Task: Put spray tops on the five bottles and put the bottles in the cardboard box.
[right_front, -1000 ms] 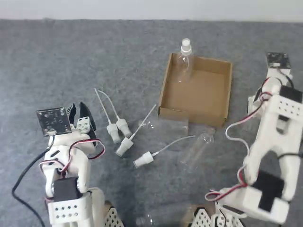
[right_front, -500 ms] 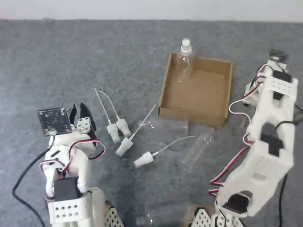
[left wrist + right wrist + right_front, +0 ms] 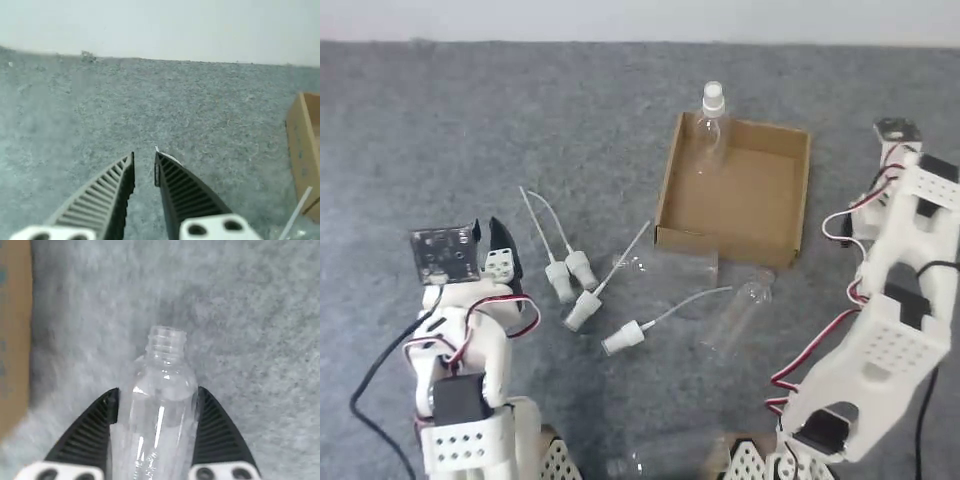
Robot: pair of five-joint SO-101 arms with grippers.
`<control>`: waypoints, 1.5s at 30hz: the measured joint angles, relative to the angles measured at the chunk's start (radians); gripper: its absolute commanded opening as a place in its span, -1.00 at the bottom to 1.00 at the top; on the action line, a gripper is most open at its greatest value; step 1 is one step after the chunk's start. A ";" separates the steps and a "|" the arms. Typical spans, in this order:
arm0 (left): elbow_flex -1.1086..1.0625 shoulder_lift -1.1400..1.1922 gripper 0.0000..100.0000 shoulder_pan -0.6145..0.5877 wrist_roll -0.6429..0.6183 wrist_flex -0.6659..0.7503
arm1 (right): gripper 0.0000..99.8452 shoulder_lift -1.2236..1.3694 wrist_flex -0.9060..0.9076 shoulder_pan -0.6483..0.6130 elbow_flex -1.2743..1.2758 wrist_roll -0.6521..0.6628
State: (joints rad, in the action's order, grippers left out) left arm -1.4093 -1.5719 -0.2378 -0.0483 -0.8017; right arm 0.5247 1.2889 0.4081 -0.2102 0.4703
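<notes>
Overhead view downward, close wrist views, all sharing cardboard box [image 3: 720, 243]

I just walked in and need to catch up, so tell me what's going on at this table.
Two robot arms are fitting spray tops on bottles and boxing them. The right gripper is shut on a clear bottle with no top, off to the side of the cardboard box. The left gripper hangs slightly open and empty over the grey mat. One capped bottle stands in the box's far corner. Four spray tops and other uncapped bottles lie on the mat.
</notes>
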 measured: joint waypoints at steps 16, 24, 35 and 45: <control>0.798 0.918 -0.69 0.081 0.743 -0.704 | -0.97 -0.213 -0.029 0.121 0.301 0.508; 0.750 1.166 -0.60 0.164 0.957 -0.595 | -0.97 -0.382 -0.181 0.121 0.555 0.537; 0.459 1.192 -0.60 0.382 0.695 -0.233 | -0.97 -0.387 -0.184 0.132 0.563 0.537; 0.595 1.218 -0.60 0.175 0.580 -0.124 | -0.97 -0.387 -0.184 0.150 0.563 0.537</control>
State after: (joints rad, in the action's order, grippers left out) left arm -0.8140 -0.3537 -0.0629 0.5317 -0.9260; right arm 0.1381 1.1047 0.5585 0.3529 1.0073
